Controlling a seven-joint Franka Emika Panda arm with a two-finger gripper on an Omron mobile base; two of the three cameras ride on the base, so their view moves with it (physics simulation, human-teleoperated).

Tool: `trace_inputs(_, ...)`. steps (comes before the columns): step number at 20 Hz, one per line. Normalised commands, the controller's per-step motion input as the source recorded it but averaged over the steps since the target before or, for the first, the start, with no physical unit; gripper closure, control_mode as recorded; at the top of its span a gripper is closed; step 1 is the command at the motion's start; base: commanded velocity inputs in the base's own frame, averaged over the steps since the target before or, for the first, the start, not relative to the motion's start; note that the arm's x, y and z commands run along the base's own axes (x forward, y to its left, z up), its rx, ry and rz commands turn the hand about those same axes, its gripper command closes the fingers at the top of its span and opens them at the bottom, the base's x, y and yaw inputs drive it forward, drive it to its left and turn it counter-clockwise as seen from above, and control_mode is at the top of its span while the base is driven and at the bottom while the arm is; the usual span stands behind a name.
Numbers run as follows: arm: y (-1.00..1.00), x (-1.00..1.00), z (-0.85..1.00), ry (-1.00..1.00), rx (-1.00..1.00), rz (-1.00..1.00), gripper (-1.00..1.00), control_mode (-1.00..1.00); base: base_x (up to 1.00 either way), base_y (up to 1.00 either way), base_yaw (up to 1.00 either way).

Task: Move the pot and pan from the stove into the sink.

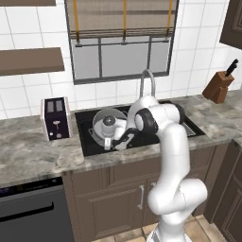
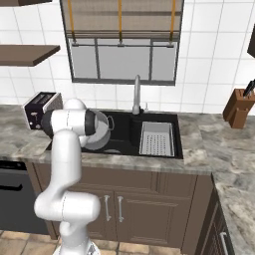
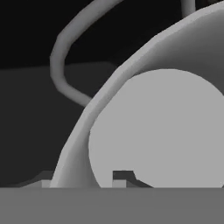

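Pot [image 1: 105,124] in black sink [image 1: 85,142].
We see gripper [image 1: 111,143] at its rim, jaws astride the wall; grip or release, we cannot tell.

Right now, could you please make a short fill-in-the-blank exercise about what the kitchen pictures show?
1. The pot sits inside the black ____.
2. On the counter left of the sink stands a ____.
3. The knife block stands to the ____ of the sink.
4. The gripper hangs at the pot's ____ rim.

Missing words: sink; toaster; right; front
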Motion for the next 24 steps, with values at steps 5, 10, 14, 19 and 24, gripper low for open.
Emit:
trace_inputs(5, 0.01, 0.10, -0.10, 0.00, 0.00, 0.00, 1.00, -1.00, 0.00, 0.00, 0.00)
trace_inputs(10, 0.00, 0.05, 0.01, 0.00, 0.00, 0.00, -1.00, -1.00, 0.00, 0.00, 0.00)
trace_inputs(14, 0.00, 0.09, 0.38, -0.01, 0.04, -0.01, -1.00, -1.00, 0.00, 0.00, 0.00)
trace_inputs(19, 0.01, 0.10, 0.72, 0.00, 0.06, -0.02, -1.00, -1.00, 0.00, 0.00, 0.00)
trace_inputs(24, 0.00, 0.03, 0.85, 0.00, 0.05, -0.01, -1.00, -1.00, 0.00, 0.00, 0.00)
